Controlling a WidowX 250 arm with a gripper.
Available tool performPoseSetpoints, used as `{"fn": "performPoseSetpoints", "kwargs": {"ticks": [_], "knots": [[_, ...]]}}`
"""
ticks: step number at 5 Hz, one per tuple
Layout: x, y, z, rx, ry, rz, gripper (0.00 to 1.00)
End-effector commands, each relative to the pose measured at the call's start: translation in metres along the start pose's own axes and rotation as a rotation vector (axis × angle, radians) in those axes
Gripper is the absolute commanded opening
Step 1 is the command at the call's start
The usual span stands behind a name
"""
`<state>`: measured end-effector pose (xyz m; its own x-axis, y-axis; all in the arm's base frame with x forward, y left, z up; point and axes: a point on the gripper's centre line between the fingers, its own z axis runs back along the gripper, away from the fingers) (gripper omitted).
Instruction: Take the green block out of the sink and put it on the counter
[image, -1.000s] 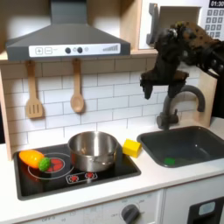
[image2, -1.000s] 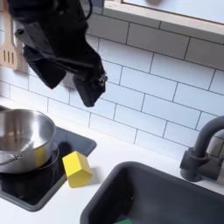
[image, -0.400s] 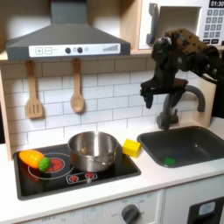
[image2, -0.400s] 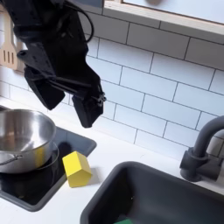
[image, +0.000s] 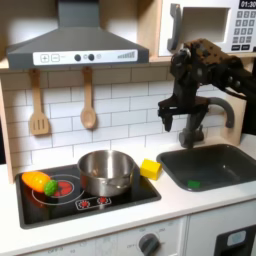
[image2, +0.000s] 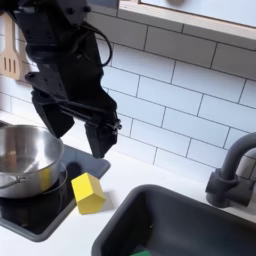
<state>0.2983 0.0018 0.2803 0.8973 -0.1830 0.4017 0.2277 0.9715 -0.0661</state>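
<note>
In the first exterior view, a steel pot (image: 105, 171) sat on the black stovetop (image: 85, 192), a yellow block (image: 150, 168) just right of it on the smooth off-white counter (image: 180, 205). The gripper (image: 174, 128) hung above, fingers spread and empty. The green block (image: 193, 184) lay below and to its right, on the floor of the dark grey sink (image: 213, 166); its long axis was too small to tell.

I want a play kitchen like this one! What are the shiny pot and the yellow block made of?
The pot looks like real metal, probably steel: silvery, with bright reflections on its wall. The yellow block looks like painted wood or plastic: flat, even colour with no grain showing, so I can't tell which.
</note>
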Motion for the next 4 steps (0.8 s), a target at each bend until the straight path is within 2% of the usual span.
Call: {"fn": "performPoseSetpoints", "kwargs": {"ticks": [1, 2, 4], "knots": [[-0.001, 0.011, -0.005, 0.03, 0.031, 0.0, 1.0], [0.001, 0.022, -0.003, 0.055, 0.025, 0.015, 1.0], [0.006, 0.055, -0.004, 0.11, 0.026, 0.083, 1.0]]}}
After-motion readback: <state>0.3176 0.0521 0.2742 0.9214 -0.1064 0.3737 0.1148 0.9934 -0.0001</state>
